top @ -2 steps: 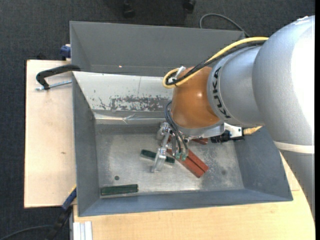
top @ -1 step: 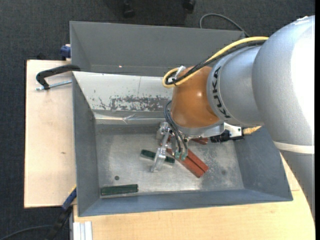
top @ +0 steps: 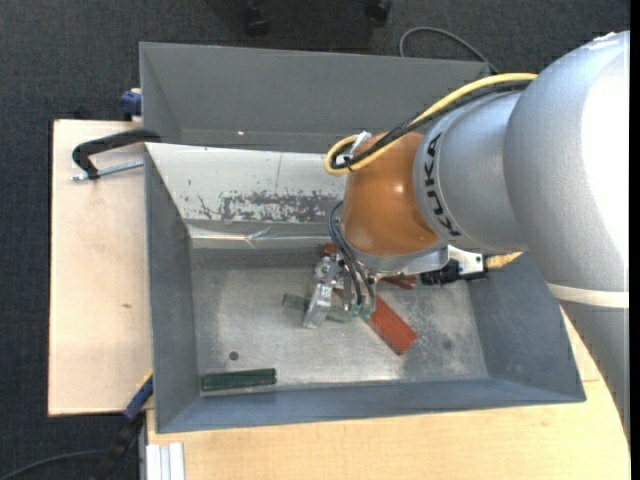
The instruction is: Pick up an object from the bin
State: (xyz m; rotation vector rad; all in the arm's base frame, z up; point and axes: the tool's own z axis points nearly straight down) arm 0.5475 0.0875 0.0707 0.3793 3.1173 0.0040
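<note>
Red block: flat, centre-right on the bin floor, long axis diagonal toward the near-right corner. It lies just beside the gripper, to the view's right. Gripper spread or closed: cannot tell.

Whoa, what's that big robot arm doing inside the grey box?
The robot arm reaches into the grey metal bin from the right to pick something up. Its tool is down near the middle of the bin floor, beside a small green piece and a flat red-orange block. A dark green bar lies by itself near the front wall. I can't tell if it has grabbed anything yet.
</note>
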